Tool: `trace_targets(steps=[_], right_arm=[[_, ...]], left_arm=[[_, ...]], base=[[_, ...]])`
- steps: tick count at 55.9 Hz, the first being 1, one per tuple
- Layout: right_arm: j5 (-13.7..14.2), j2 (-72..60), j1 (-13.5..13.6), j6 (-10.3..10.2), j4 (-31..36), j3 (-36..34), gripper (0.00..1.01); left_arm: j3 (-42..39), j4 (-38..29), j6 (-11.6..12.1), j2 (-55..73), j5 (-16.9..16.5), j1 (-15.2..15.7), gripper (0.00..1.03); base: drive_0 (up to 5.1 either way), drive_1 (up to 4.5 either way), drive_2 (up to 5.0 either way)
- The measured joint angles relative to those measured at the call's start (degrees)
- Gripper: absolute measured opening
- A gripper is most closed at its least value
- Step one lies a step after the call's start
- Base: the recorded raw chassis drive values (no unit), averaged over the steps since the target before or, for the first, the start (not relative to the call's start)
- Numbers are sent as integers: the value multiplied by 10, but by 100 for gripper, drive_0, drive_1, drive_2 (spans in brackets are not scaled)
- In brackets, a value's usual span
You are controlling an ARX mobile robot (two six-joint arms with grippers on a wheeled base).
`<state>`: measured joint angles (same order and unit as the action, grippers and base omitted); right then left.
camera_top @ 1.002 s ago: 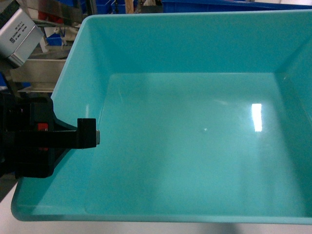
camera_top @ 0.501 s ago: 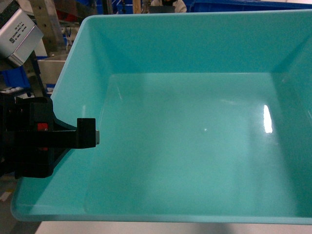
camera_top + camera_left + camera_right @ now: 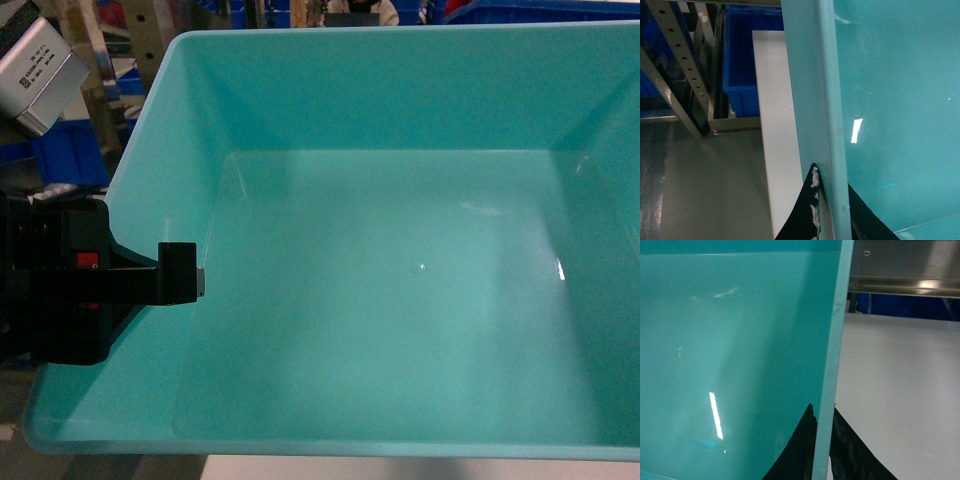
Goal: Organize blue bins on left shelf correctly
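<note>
While pinched at both side walls, turquoise bin [image 3: 400, 250] bare inside.

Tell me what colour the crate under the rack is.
Royal blue; the crate shows best in the left wrist view, behind the steel rack.

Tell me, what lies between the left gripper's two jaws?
The side wall of the turquoise bin, with its rim. The left gripper has one jaw on each side of it, shown in the left wrist view.
</note>
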<state>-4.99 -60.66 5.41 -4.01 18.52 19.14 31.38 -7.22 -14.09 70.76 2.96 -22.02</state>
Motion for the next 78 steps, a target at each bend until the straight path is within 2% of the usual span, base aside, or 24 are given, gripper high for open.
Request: trace_targets(steps=[31, 53, 78], right_arm=[[0, 0, 0, 0, 0, 0, 6], [0, 0, 0, 0, 2, 0, 6], [0, 0, 0, 0, 0, 0, 6]], left_arm=[[0, 1, 0, 0, 0, 0, 2], [0, 0, 0, 0, 0, 0, 2], [0, 1, 0, 0, 0, 0, 2]], base=[[-496, 306, 165], [-473, 110, 369], [-498, 246, 246]])
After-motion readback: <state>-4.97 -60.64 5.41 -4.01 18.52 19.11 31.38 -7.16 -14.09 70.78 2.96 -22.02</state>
